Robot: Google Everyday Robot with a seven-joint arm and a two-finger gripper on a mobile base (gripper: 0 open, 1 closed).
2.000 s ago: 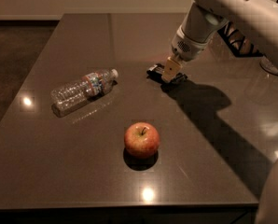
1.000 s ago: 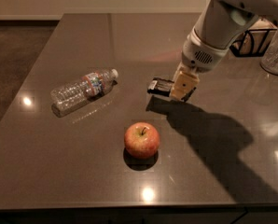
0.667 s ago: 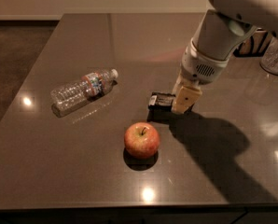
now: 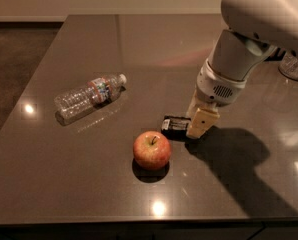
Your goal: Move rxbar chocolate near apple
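While my jaws are opening at the right end of the rxbar chocolate [image 4: 176, 127], which lies low on the bench [image 4: 89, 179] just beside the apple [image 4: 152, 150], I judge it light, flat and slick-wrapped, best pinched across its narrow width near one end.

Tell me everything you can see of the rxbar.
The rxbar is a small flat bar in a shiny black wrapper with pale markings. It lies level, on or just above the table, just behind and right of the apple, not touching it. The gripper is opening at its right end.
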